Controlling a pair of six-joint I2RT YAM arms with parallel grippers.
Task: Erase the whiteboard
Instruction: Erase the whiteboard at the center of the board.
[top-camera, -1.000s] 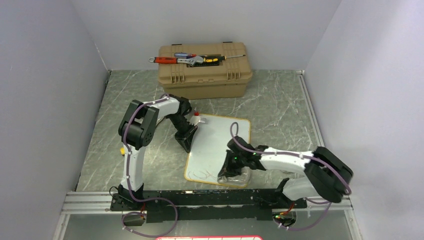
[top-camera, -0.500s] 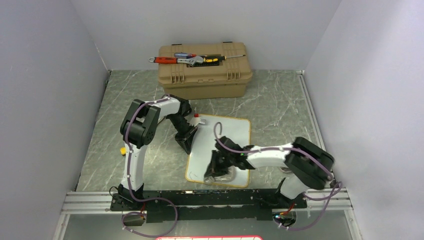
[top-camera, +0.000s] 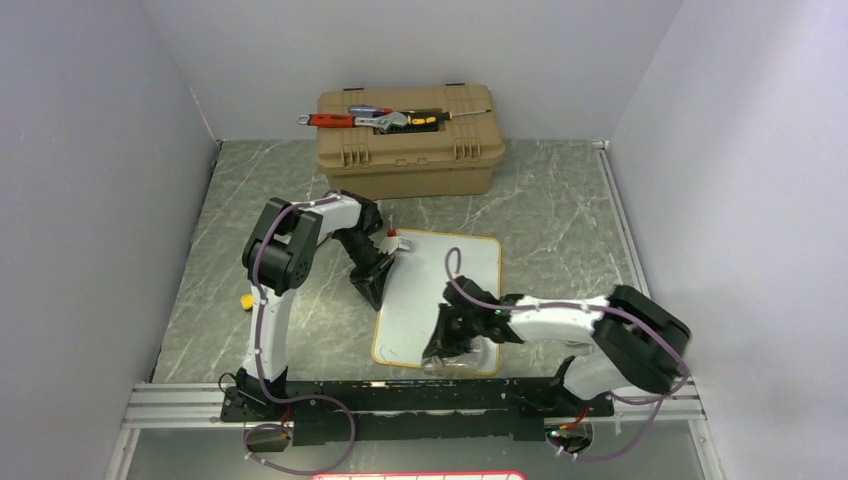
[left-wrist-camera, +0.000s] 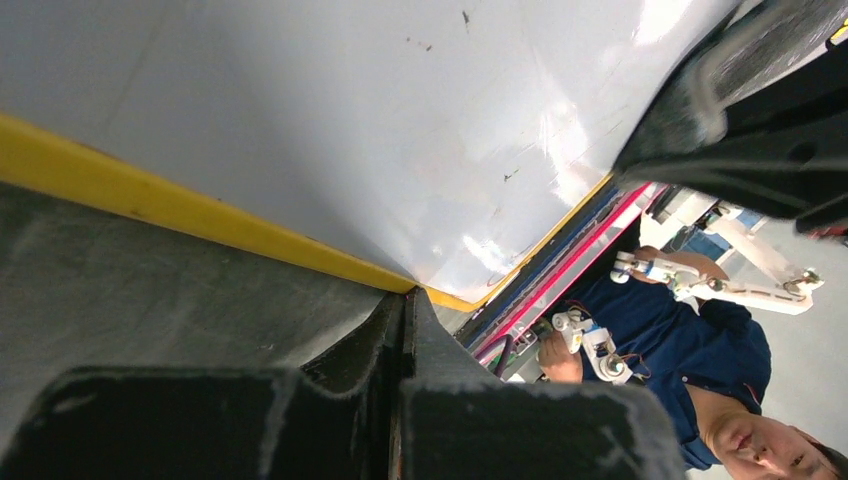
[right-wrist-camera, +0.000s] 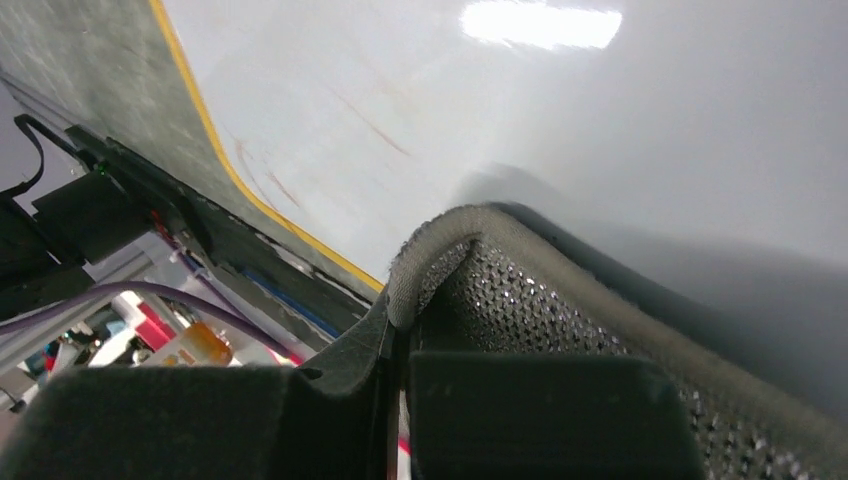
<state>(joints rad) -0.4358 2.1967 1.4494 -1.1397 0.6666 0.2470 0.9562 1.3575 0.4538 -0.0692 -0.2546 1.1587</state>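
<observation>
Fingers of your left gripper were clenched together on nothing, tips down at the left yellow rim of the whiteboard; contact with the rim could not be told. The whiteboard lay flat on the table, near the middle of its near edge, with faint dark marks at the board's near-left corner. Your right gripper was clamped on a grey mesh pad lying against the board by its near edge. A tan toolbox stood at the table's far edge.
</observation>
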